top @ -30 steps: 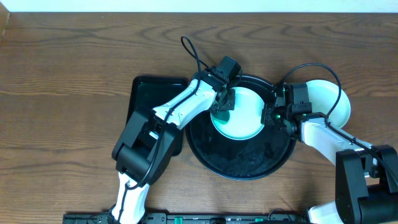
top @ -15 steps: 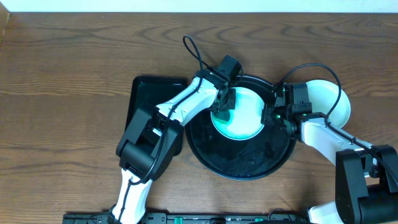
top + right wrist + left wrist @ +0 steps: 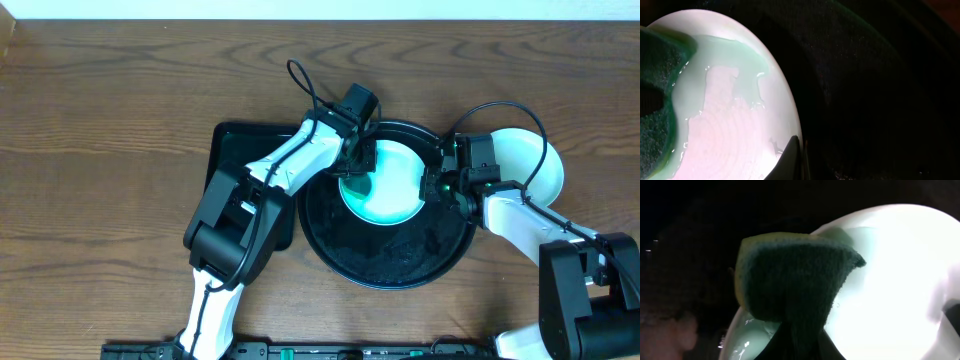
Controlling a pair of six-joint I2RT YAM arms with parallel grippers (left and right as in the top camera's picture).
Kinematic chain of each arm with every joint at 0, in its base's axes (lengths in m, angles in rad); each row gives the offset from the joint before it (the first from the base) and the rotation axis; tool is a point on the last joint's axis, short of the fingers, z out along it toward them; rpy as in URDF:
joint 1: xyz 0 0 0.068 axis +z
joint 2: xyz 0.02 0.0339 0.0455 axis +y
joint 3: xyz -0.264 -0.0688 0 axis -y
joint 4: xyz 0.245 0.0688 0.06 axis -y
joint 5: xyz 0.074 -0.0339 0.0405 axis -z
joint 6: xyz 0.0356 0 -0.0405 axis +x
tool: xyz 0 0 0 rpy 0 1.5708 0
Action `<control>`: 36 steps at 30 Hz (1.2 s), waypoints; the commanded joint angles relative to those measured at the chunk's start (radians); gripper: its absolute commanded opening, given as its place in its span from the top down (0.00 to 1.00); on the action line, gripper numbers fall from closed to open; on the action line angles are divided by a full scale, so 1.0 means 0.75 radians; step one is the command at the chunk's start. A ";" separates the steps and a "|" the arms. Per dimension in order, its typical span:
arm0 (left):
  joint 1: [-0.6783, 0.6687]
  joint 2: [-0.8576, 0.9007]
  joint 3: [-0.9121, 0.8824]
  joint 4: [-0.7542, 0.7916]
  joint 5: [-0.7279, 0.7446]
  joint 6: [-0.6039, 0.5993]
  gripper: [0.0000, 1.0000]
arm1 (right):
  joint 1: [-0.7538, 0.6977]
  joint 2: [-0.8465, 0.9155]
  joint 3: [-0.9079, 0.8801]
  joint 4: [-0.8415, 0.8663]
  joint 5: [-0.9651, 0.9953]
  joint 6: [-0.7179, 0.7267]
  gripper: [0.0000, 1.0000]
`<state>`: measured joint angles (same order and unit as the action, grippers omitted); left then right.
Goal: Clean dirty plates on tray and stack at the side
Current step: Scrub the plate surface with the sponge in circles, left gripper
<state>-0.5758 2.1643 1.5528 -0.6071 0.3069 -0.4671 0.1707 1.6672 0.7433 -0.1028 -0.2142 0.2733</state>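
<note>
A grained wooden table point(image 3: 100, 150) bears the round, low-rimmed black tray point(image 3: 390, 265). On the tray sits a glossy, wet white plate point(image 3: 395, 195), with the right gripper point(image 3: 437, 186) pinched on its rim. A white plate point(image 3: 535, 165) lies beside the tray. The left gripper point(image 3: 358, 165) clamps a coarse green sponge point(image 3: 790, 285) — pressed against the wet plate.

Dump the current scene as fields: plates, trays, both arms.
plate in work: round glossy white plate, wet greenish film on it, lying on large round black tray
left fingers: shut on yellow sponge with dark scouring face, set on the plate's left part
right fingers: shut on that plate's right rim
side: white round plate on wooden table, right of the tray
other: rectangular black tray, left of the round one
third plate: not visible
</note>
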 commanded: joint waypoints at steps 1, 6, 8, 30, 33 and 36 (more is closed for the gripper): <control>-0.052 0.138 -0.055 -0.016 0.273 -0.004 0.89 | 0.018 0.005 -0.007 0.010 -0.040 -0.026 0.99; -0.052 0.137 -0.028 -0.015 0.389 -0.007 0.89 | 0.018 0.005 -0.007 0.011 -0.040 -0.026 0.99; -0.052 0.136 -0.027 -0.016 0.390 -0.036 0.89 | 0.018 0.005 -0.007 0.012 -0.040 -0.026 0.99; -0.048 -0.025 -0.027 -0.021 0.407 -0.067 0.89 | 0.018 0.005 -0.007 0.014 -0.041 -0.014 0.99; -0.048 -0.108 -0.027 -0.021 0.357 -0.062 0.89 | 0.018 0.005 -0.007 0.014 -0.041 0.004 0.99; -0.048 -0.192 -0.027 -0.021 0.296 -0.062 0.89 | 0.018 0.005 -0.007 0.013 -0.041 0.004 0.99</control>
<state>-0.6067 2.1170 1.5295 -0.6231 0.5392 -0.5018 0.1730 1.6672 0.7403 -0.0967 -0.2131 0.2741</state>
